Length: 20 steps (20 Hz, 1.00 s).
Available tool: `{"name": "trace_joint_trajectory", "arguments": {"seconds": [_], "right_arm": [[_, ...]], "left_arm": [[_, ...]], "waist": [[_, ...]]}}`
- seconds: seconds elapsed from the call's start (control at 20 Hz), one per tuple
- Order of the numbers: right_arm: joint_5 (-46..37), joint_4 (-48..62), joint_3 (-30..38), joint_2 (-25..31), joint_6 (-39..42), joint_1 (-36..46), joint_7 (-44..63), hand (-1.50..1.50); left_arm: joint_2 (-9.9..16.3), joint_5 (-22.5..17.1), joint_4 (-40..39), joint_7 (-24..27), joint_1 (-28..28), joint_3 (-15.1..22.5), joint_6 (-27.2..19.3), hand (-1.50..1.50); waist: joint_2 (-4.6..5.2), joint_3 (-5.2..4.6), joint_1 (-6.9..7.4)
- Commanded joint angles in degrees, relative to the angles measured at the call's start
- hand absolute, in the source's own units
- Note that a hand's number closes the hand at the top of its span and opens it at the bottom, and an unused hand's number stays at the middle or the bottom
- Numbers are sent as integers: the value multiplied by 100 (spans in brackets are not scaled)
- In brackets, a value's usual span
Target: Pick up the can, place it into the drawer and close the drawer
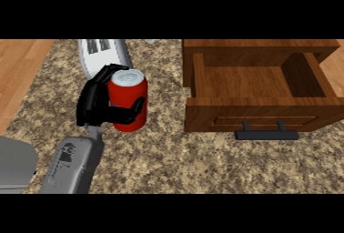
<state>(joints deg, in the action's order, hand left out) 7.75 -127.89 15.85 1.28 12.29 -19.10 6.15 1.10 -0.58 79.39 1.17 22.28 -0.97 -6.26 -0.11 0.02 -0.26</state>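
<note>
— Head view first: what do we see, biggest thing down?

— We see the speckled counter [201,164] filling most of the frame, with a strip of wood [20,77] along its left side. On the counter's right stands the wooden drawer [259,82], pulled open, its inside bare wood. Its front panel faces us, and a dark handle [266,134] juts from that panel on two short posts.

— And the arm?

— We see one grey forearm [74,166] coming up from the lower edge at the left. Its black left hand [101,102] is curled round the can [129,100]: fingers wrap the can's left side, and the thumb crosses its lower front.

— Where is the can, then?

— We find the red can with its silver top left of the drawer, apart from it, tilted slightly. We cannot tell if it touches the counter. Behind it lies a white object [104,52] with dark marks, partly hidden by the hand.

— The other hand?

— We see none.
</note>
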Motion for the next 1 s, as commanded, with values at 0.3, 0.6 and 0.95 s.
{"name": "trace_joint_trajectory", "arguments": {"seconds": [0.3, 0.6, 0.95], "right_arm": [[-127, 333, -32, -123, 174, -49, -486, -150], [-178, 253, 37, 12, 25, 208, -133, -150], [-88, 291, 46, -34, 91, 198, -62, -150]], "left_arm": [[-108, 90, -406, -1228, 1895, 801, -1076, 150], [-109, 97, -935, -1696, 3161, 795, -1472, 150], [-110, -328, -1596, -2031, 4200, 1381, -2243, 150]], "waist": [[19, 1, -104], [22, 1, -103], [22, 3, -129]]}}
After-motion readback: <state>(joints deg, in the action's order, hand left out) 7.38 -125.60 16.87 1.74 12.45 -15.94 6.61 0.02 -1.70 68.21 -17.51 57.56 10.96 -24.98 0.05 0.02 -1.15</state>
